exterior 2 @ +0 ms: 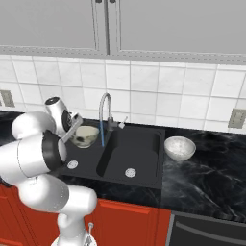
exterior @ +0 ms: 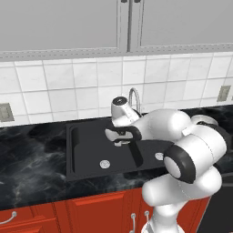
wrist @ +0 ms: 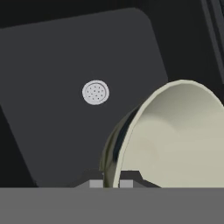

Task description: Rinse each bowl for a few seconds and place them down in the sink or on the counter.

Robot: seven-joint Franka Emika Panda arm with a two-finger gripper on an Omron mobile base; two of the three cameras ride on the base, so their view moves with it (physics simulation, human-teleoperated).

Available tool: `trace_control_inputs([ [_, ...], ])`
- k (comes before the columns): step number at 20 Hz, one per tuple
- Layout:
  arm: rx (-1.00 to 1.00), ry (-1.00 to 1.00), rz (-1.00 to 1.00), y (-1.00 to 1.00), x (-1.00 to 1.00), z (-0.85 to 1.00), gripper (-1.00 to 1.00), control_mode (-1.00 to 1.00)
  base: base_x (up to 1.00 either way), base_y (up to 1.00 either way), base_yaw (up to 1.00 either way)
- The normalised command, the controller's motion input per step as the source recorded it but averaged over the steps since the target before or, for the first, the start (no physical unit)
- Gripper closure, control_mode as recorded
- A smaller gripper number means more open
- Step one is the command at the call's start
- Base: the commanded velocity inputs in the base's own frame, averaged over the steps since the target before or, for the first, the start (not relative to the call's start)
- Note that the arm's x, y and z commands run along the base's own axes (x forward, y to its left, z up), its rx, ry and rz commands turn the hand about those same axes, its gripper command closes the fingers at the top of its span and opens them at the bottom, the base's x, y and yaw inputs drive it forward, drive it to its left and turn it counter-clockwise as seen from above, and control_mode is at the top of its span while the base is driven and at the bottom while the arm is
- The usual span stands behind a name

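My gripper (exterior 2: 78,130) is shut on the rim of the pale greenish-cream bowl (exterior 2: 86,136), holding it tilted above the left basin of the black sink (exterior 2: 141,140). A thin blue stream of water (exterior 2: 102,134) runs from the steel faucet (exterior 2: 104,104) just right of this bowl. In the hand view the bowl (wrist: 175,135) stands on edge between my fingertips (wrist: 113,183), with the round silver drain (wrist: 95,92) below. The glossy white-grey bowl (exterior 2: 179,147) sits upright on the black counter (exterior 2: 211,178), right of the sink. In the left base view my gripper (exterior: 119,136) hangs over the sink (exterior: 86,145).
The faucet (exterior: 134,98) rises behind the sink's middle divider. Tiled wall and grey upper cabinets close off the back. A wall outlet (exterior 2: 236,117) sits at the far right, another outlet (exterior: 5,112) at the far left. Black counter (exterior: 32,159) stretches left of the sink.
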Motion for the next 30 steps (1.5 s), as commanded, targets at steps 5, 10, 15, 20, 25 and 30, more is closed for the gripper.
trace_control_inputs([
  [5,0.0,0.03,-0.04,0.37,0.02,-0.28,1.0,-1.0,0.0,0.0,0.0],
  [10,0.0,0.04,-0.05,0.39,0.02,-0.33,1.0,-1.0,0.0,0.0,0.0],
  [15,-0.02,0.03,-0.05,0.38,0.06,-0.33,1.0,-1.0,0.0,0.0,0.0],
  [20,-0.05,-0.01,-0.06,0.29,0.18,-0.4,1.0,-1.0,0.0,0.0,0.0],
  [25,0.0,0.0,-0.06,0.14,0.3,-0.43,1.0,-1.0,0.0,0.0,0.0],
  [30,0.0,0.01,-0.06,0.12,0.31,-0.47,1.0,-1.0,0.0,0.0,0.0],
])
